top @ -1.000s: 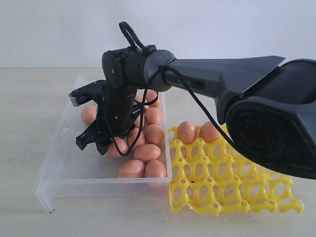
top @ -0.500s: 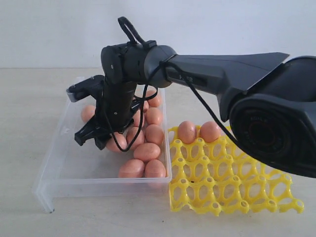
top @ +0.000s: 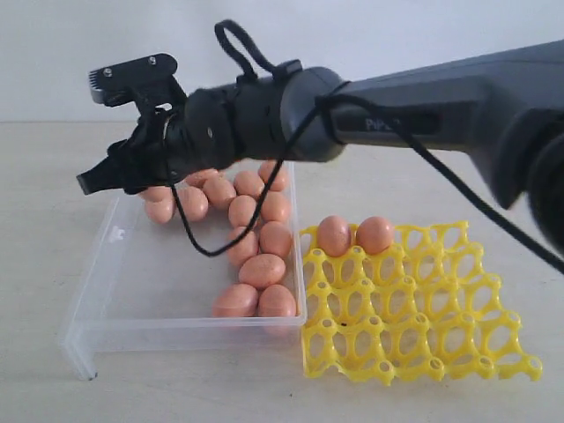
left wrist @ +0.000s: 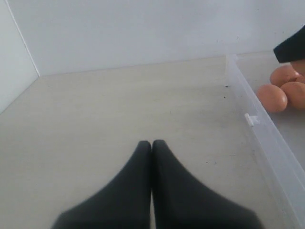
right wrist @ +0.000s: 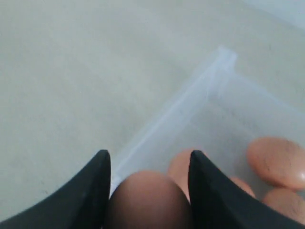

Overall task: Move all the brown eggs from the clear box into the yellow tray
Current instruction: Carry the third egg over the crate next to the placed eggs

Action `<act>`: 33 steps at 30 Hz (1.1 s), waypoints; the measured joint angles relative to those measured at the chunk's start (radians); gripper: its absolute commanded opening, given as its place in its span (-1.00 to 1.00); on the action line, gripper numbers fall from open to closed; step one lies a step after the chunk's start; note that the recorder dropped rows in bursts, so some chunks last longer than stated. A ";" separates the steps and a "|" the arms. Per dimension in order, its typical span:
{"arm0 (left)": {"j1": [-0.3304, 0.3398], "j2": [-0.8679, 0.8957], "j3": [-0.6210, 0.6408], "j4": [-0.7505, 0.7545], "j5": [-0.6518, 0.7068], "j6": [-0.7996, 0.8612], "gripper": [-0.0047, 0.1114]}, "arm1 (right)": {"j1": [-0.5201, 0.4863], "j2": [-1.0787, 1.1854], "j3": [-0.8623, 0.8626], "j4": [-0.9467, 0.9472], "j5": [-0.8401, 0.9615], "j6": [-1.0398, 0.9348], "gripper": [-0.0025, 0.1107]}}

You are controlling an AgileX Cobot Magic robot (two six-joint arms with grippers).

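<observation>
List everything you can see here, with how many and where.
table: one, pale beige, under everything.
clear box: one, transparent, on the table.
yellow tray: one, yellow, right of the box.
boxed eggs: at least twelve, pinkish-brown, inside the clear box.
tray eggs: two, pinkish-brown, far-row cups nearest the box.
held egg: one, brown, gripped above the box.
right gripper: one, black, above the box's far left.
left gripper: one, black, shut, over the table beside the box.

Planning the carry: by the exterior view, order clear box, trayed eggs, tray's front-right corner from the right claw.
1. clear box, beneath the right claw.
2. trayed eggs, back-left cups.
3. front-right corner of the yellow tray, farthest right.
</observation>
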 measured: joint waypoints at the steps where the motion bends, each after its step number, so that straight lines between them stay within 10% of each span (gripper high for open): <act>1: 0.000 0.000 0.000 0.000 0.000 0.000 -0.99 | 0.019 -0.037 0.080 -0.004 -0.100 -0.015 -0.96; 8: 0.000 0.000 0.000 0.000 0.000 0.000 -0.99 | 0.026 -0.228 0.524 0.165 -0.672 -0.091 -0.96; 16: 0.000 0.000 0.000 0.000 0.000 0.000 -0.99 | -0.202 -0.369 0.897 0.437 -1.093 0.024 -0.96; 19: 0.000 0.000 0.000 0.000 0.000 0.000 -0.99 | -0.398 -0.395 0.968 0.147 -1.067 0.232 -0.96; 25: 0.000 0.000 0.000 0.000 0.000 0.000 -0.99 | -0.860 -0.395 0.924 -1.021 -1.172 0.934 -0.96; 33: 0.000 0.000 0.000 0.000 0.000 0.000 -0.99 | -1.019 -0.395 0.914 -1.555 -1.275 1.156 -0.96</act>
